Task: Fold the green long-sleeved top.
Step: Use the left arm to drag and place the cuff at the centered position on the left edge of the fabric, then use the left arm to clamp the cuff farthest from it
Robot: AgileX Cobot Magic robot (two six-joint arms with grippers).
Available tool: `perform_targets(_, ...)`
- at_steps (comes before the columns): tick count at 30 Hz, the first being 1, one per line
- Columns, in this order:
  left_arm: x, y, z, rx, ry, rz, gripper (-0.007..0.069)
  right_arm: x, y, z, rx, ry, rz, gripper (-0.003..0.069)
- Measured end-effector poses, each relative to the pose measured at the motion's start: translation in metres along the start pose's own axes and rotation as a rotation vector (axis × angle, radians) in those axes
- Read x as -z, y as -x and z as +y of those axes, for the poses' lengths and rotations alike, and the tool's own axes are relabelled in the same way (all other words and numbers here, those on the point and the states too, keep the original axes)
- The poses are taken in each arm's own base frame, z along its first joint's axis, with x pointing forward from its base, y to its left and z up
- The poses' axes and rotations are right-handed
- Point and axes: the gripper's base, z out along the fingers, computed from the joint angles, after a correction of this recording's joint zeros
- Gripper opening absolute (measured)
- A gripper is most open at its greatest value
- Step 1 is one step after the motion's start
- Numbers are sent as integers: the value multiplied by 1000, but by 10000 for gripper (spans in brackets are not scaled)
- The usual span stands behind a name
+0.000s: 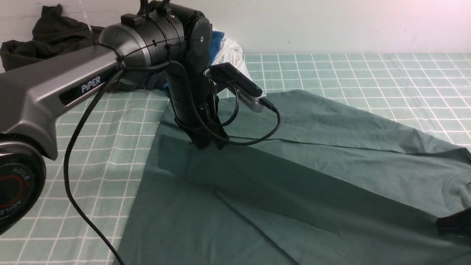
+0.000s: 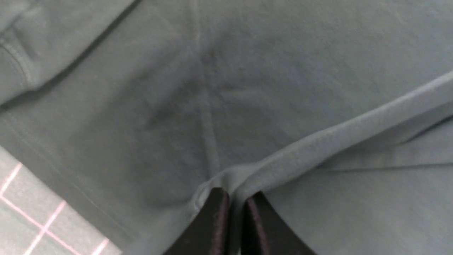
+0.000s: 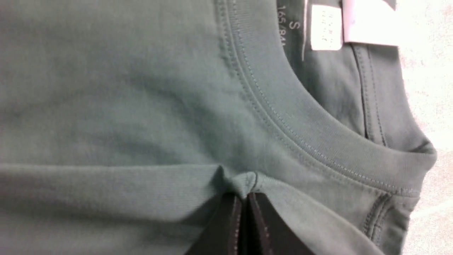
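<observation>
Green top laid across the grid-patterned counter, near side folded partway over. Left fingers pinch a rolled edge of it toward the hem; right fingers pinch a tuck of cloth near the neckline. Main risk, I judge: the right pinch looks small, so a hard pull could slip it and drop that end of the fold. If the two arms travel unevenly, the cloth between may skew or bunch; the existing crease could set into a ridge. The far sleeve, lying along the far side, might be dragged by the moving layer. Hard to make out: right arm mostly cut off in the front view, as are the near part of the top and most of the neckline; chest print not seen; how many layers each pinch takes, cannot tell.
</observation>
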Motion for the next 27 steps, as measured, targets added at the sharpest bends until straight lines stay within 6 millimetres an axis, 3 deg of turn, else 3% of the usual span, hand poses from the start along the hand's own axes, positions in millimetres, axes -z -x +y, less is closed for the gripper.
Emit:
perform_targets(5,-7,3,7,27,67,-13,225,0,1,-2,-3,-7,-8,107)
perform_targets(6,-3,6,12,66,117,-30,307,1,4,-3,-16,-11,-15,161)
perform_targets(8,0,8,16,99,151,-44,351,3,6,-4,-24,-15,-19,196)
perform_targets(10,14,12,29,215,232,-91,448,11,16,-6,-39,-24,-41,279)
perform_targets(16,18,5,62,389,231,-156,524,40,33,-10,-72,12,-130,334)
perform_targets(17,6,-2,77,448,201,-153,525,49,37,-10,-73,45,-155,335)
perform_targets(19,-6,-6,86,484,182,-149,524,54,38,-9,-69,73,-170,335)
perform_targets(21,-36,-17,107,561,147,-135,524,58,38,-4,-40,133,-177,335)
perform_targets(27,-70,-26,131,645,137,-189,524,59,38,2,0,199,-179,335)
